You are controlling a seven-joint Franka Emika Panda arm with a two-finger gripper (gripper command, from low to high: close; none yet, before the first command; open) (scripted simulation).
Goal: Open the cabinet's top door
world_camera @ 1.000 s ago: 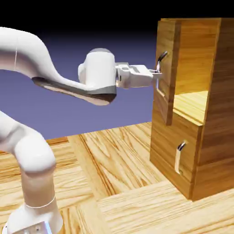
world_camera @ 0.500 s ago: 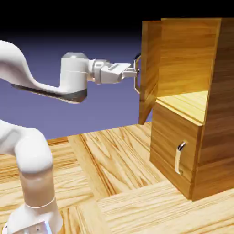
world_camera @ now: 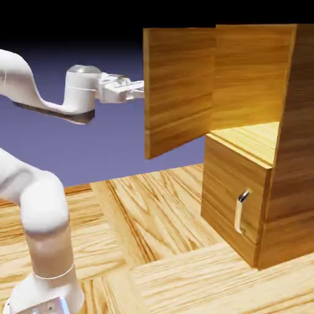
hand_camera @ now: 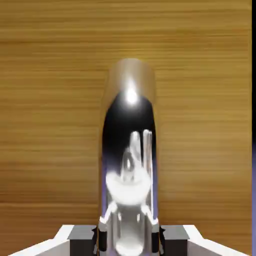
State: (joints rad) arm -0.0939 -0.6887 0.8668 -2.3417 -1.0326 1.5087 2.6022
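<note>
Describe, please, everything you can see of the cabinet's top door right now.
The top door is a tall panel of warm brown wood grain, swung wide open from the cabinet so that its inner face meets the exterior view. Its curved silver handle shows only in the hand view, polished and mirror-like, with the gripper shut on it. The lit upper compartment stands exposed.

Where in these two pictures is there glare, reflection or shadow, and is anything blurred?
Hand view: a bright glare spot sits high on the silver handle, whose mirror surface reflects the hand; the wood grain behind looks slightly soft. Exterior view: sharp; the open compartment's shelf glows brightly, the top door is evenly lit, and the backdrop darkens toward the top.
</note>
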